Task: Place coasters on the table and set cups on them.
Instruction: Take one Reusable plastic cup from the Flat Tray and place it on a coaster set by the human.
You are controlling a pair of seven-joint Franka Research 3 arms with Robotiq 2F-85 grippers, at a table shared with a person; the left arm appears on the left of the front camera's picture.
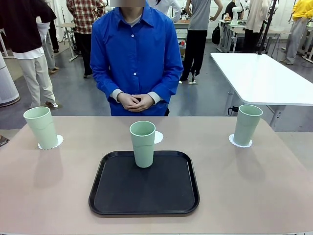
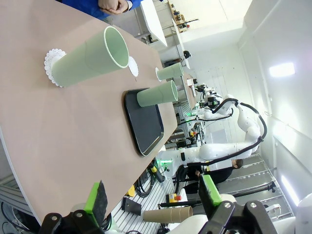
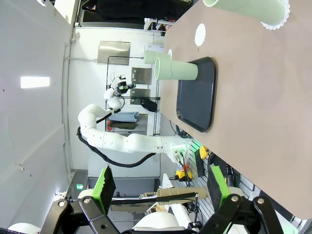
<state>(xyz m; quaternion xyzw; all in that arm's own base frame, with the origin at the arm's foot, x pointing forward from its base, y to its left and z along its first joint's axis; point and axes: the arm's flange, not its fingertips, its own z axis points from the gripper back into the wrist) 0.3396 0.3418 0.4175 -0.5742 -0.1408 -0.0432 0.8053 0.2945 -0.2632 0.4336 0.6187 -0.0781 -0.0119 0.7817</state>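
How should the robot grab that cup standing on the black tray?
Probably grip the middle cup around its upper wall, coming in level from the robot's side, jaws either side. It stands upright, round, handleless and widens upward, so it shouldn't slip through.

A tall pale mint-green plastic tumbler (image 1: pixel 143 143) is partly hiding a small round white lacy paper doily (image 1: pixel 159 137). The right wrist view's top edge is cropping another tumbler (image 3: pixel 248 9).

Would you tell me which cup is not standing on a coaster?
The middle cup, on the black tray; the left cup and the right cup each stand on a coaster.
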